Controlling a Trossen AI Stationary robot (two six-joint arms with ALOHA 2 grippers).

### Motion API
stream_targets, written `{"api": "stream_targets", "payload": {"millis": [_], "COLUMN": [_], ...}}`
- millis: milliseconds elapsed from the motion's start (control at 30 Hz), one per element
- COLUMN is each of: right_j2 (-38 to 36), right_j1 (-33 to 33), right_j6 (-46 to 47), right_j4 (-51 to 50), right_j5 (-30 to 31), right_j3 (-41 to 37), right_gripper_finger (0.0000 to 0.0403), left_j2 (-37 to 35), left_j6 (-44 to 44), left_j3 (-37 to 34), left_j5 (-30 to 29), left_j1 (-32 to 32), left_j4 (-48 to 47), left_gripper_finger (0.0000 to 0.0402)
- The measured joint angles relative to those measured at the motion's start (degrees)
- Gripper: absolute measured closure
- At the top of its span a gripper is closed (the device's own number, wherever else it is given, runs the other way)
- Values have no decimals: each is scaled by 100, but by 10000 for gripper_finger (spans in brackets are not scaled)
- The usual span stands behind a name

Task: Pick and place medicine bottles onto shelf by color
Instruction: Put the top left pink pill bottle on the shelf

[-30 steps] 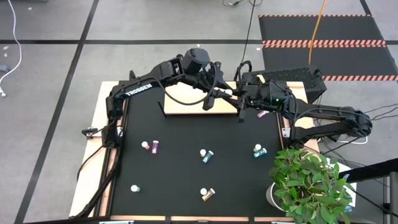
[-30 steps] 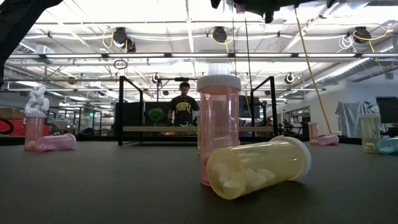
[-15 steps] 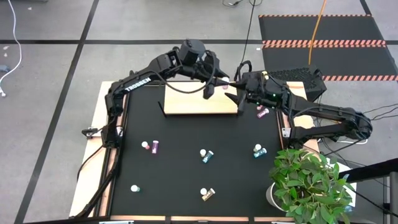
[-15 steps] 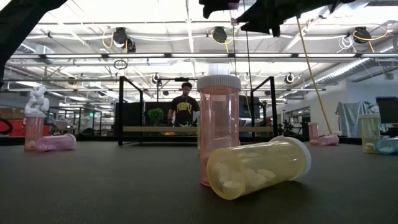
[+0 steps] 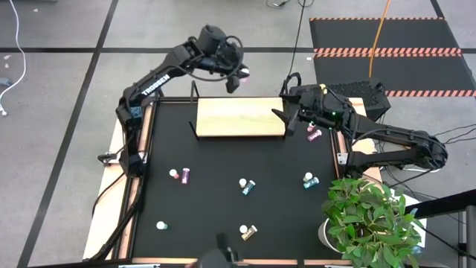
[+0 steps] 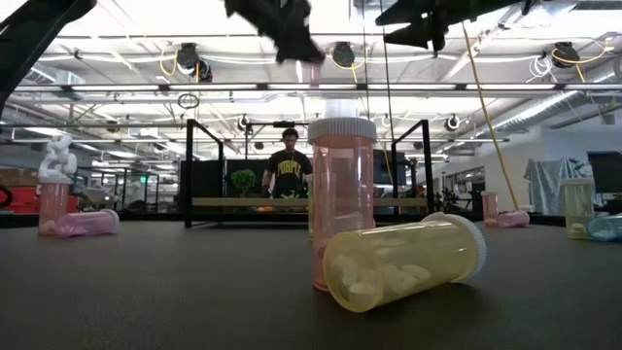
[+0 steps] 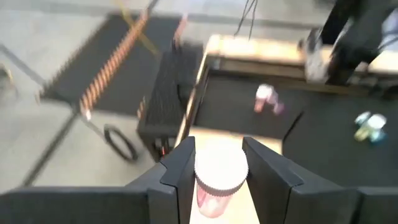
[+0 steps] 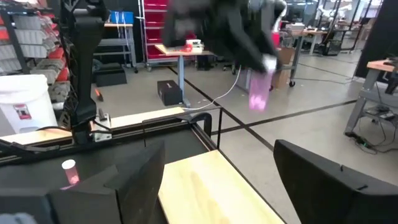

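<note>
A pink medicine bottle (image 7: 219, 180) with a white cap is gripped between the two dark fingers (image 7: 176, 169) of the left gripper (image 5: 236, 77), which is raised beyond the far edge of the shelf (image 5: 239, 117); the jaws are closed against the bottle's sides. From the right wrist view the same bottle (image 8: 260, 91) is seen hanging cap-up in the air above and past the light-wood board (image 8: 217, 186).

The right gripper (image 5: 281, 113) is held at the shelf's right end, just beside the board, and its fingers (image 8: 323, 180) are spread wide with nothing between them. Just to its right, two pink bottles (image 5: 314, 132) lie on the black table (image 5: 223, 193).

Nearer the table's front, well apart from both grippers, more bottles are scattered: a pink pair (image 5: 180, 175), a teal pair (image 5: 247, 185), a teal one lying beside an upright yellow one, a single one (image 5: 161, 225), and a yellow one (image 5: 248, 232) lying beside an upright pink one (image 6: 341, 199).

A person (image 6: 288, 170) is seen standing in the room behind the table.
</note>
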Motion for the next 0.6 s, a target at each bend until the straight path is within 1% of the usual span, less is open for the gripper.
{"api": "stream_targets", "payload": {"millis": [100,333,467,600], "right_j2": [2,11,14,62], "right_j1": [-53,-123,-123,-126], "right_j6": [107,244,307,371], "right_j4": [-97,-297,-346,-349], "right_j5": [1,1,129,145], "right_j3": [0,-4,-4,-7], "right_gripper_finger": [106,106,106,106], "left_j2": [-82,-477,-611,-584], "left_j6": [12,258,308,313], "left_j3": [-878,-2795,-3475,-4022], "left_j5": [-4,-7,20,108], "left_j1": [254,677,876,1022], "left_j4": [112,1138,1592,2009], "left_gripper_finger": [278,279,279,279]}}
